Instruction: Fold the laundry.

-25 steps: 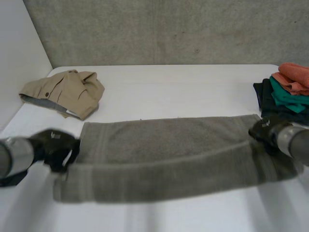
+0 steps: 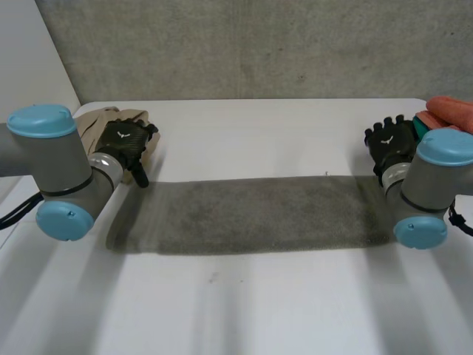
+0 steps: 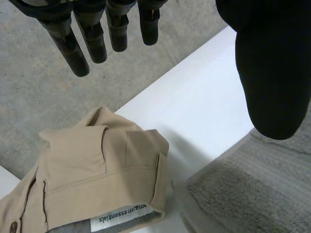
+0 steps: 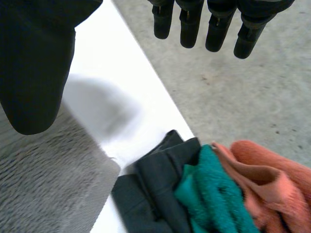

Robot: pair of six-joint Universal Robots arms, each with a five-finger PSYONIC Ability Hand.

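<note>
Rough grey concrete wall (image 2: 244, 44) rises behind a white surface (image 2: 251, 133), and across the middle of that surface lies the long grey-brown terry towel (image 2: 251, 214), folded into a flat band running from side to side, with neither hand touching it. Above its two ends hang the arms with grey joints and light-blue caps: the left arm (image 2: 66, 177) over one end, the right arm (image 2: 425, 185) over the other. Just beyond the towel's left corner sits a crumpled khaki garment with a white label (image 3: 97, 165), a strip of bare surface between them. At the far right is a stack of folded cloths: a dark one (image 4: 150, 189) at the bottom close to the towel's right corner, a teal one (image 4: 214, 194) on it and an orange one (image 4: 262, 179) on top. The black left hand (image 2: 127, 142) is raised clear of the towel, its fingers (image 3: 95, 39) straight and well apart from the thumb, holding nothing — the black right hand (image 2: 389, 142) is the same, fingers (image 4: 187, 29) straight, empty.
</note>
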